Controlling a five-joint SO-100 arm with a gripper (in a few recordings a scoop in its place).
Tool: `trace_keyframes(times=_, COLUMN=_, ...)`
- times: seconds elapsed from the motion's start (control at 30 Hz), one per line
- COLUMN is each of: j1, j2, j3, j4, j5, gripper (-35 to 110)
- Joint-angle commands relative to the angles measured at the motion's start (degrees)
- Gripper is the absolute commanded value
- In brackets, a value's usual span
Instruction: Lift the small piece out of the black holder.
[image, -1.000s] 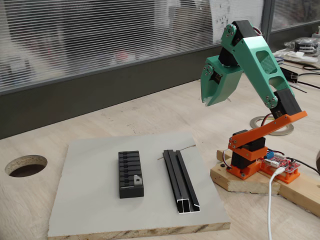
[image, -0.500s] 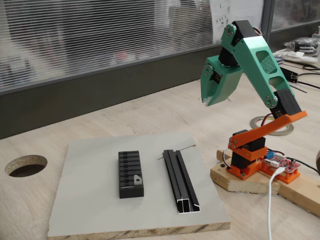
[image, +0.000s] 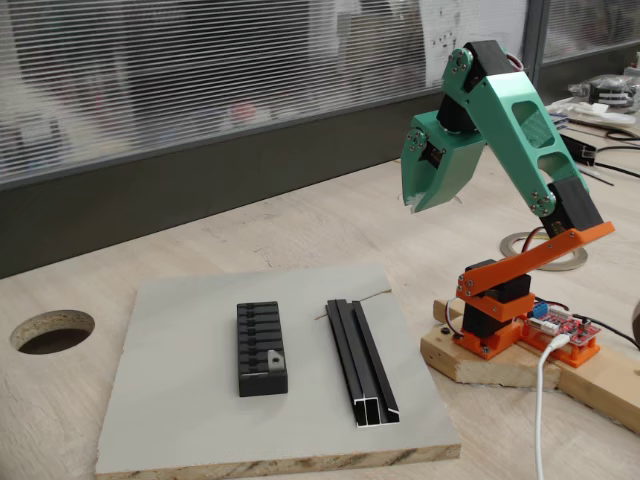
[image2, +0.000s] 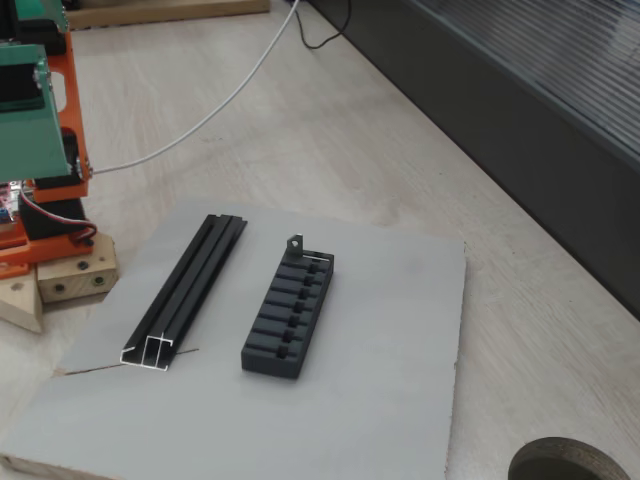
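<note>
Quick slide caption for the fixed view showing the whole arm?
Green arm's hand raised above the table; small bracket sits in the black holder.

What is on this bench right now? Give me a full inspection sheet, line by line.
Surface: grey board on a wooden table with a round hole.
Job's things: piece sits at one end of the holder, seen in both fixed views.
Clutter: black rail beside the holder, apart from it.
Claw: claw raised high, away from the board, holding nothing; whether it is open or shut cannot be told.
Cables: white cable at the arm's base; another across the table.
Surroundings: window blinds; tape roll behind the arm.
</note>
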Motion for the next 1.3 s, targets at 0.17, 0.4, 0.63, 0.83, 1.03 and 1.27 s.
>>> trace_keyframes(times=0.17, j1=-0.18, j2=3.87, j3=-0.44, j4=-0.09, j5=0.88, gripper=6)
trace_keyframes(times=0.4, j1=-8.26, j2=3.78, j3=-0.44, j4=-0.18, j5=7.91, gripper=6)
trace_keyframes(times=0.63, j1=-17.23, j2=3.78, j3=-0.44, j4=-0.26, j5=31.64, gripper=6)
trace_keyframes(times=0.83, j1=-29.79, j2=3.78, j3=-0.44, j4=-0.26, j5=49.75, gripper=6)
trace_keyframes(times=1.03, j1=-40.43, j2=1.58, j3=-0.44, j4=-0.26, j5=67.06, gripper=6)
trace_keyframes(times=1.27, j1=-54.58, j2=-11.16, j3=-1.23, j4=-0.26, j5=81.21, gripper=6)
